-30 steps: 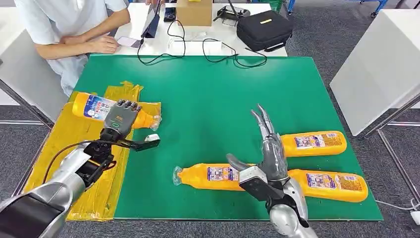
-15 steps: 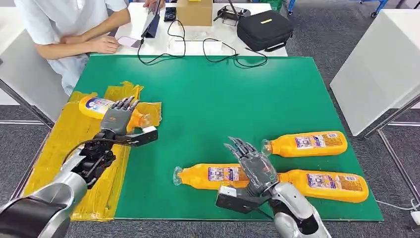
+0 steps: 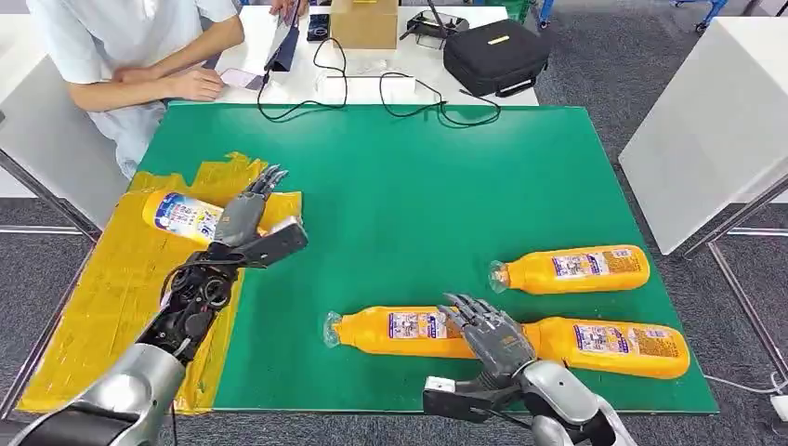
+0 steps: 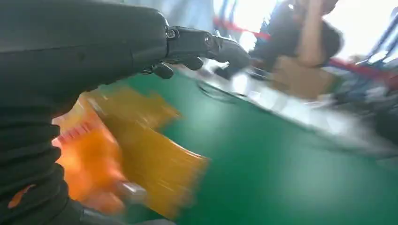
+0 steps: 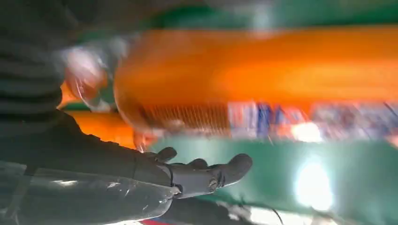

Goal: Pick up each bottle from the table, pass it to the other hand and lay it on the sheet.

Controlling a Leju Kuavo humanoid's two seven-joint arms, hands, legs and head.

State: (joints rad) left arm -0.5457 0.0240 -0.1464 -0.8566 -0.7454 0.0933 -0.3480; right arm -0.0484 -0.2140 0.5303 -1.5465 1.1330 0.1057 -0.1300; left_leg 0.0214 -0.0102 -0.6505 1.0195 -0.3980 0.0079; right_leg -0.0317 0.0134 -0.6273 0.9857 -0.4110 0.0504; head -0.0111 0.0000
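Left hand (image 3: 243, 216) now lifted off sheet's bottle (image 3: 186, 214), fingers apart; bottle crosswise, cap rightward.

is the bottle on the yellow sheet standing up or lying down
Lying down. The bottle rests on its side on the yellow sheet, with the left hand open beside it.

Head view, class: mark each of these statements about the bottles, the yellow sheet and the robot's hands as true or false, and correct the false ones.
1. Three orange bottles lie on the green mat. True: far, near-left, near-right.
2. The bottle on the sheet stands upright. False: it lies on its side on the yellow sheet.
3. The left hand grips that bottle. False: its fingers are spread, holding nothing.
4. The right hand is over the near bottles. True.
5. A person sits at the white table. True.
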